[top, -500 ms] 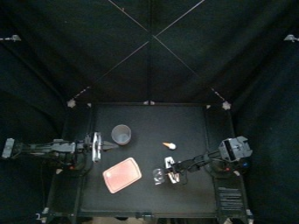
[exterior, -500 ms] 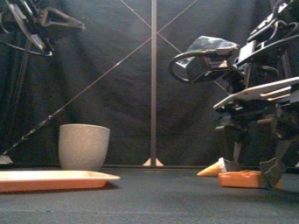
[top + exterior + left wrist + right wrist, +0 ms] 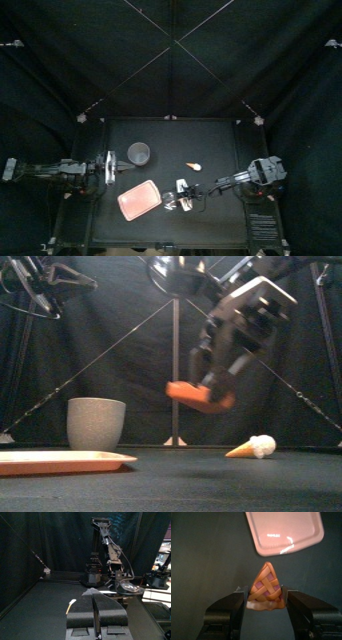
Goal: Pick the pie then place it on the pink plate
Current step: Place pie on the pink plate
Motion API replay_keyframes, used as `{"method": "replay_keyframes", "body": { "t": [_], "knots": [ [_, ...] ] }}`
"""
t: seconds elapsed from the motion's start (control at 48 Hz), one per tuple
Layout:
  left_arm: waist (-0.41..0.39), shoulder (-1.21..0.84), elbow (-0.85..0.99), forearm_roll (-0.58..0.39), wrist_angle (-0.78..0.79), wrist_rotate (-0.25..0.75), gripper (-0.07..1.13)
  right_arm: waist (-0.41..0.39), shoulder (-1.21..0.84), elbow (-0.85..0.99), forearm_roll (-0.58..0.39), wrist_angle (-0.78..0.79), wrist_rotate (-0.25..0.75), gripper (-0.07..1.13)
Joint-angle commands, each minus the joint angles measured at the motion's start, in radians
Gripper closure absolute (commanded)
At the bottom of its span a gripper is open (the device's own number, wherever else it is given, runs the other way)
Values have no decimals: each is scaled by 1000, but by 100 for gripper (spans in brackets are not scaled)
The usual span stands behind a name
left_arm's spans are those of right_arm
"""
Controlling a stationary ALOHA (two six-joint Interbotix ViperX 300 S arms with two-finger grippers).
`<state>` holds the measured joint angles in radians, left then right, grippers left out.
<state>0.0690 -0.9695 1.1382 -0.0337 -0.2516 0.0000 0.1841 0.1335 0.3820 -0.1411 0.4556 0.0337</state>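
Note:
My right gripper (image 3: 209,390) holds the pie (image 3: 198,397), an orange wedge with a lattice top, in the air above the table. In the right wrist view the pie (image 3: 266,587) is pinched between the two jaws, tip toward the pink plate (image 3: 284,532) just beyond it. From above, the right gripper (image 3: 181,196) hangs at the right edge of the pink plate (image 3: 138,200). The plate (image 3: 60,461) lies flat at the front left. My left gripper (image 3: 110,167) rests at the table's left side, its jaws together in the left wrist view (image 3: 95,604) with nothing in them.
A tall grey speckled cup (image 3: 96,423) stands behind the plate, left of centre (image 3: 139,152). A toy ice cream cone (image 3: 253,446) lies on its side on the table right of centre (image 3: 194,166).
The right gripper has lifted the pie off the table at the right and carried it up and left, to the pink plate's edge. The left arm has not moved.

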Motion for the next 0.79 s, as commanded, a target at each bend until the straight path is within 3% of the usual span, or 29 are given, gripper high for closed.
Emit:
{"method": "replay_keyframes", "body": {
  "t": [0.021,0.375,0.604,0.688,0.792],
  "knots": [
    [20,2,-17,-2,-11,0,106,-2,58,-167,-6,6,-9,39],
    [60,2,-8,-35,-11,-3,105,-9,416,-690,-26,230,-18,39],
    [66,2,8,-74,-11,2,105,-15,575,-923,-32,368,-9,38],
    [66,2,12,-72,-11,3,105,-17,594,-960,-34,388,-3,34],
    [67,2,14,-72,-11,3,105,-17,606,-986,-38,394,-2,20]
  ]
}}
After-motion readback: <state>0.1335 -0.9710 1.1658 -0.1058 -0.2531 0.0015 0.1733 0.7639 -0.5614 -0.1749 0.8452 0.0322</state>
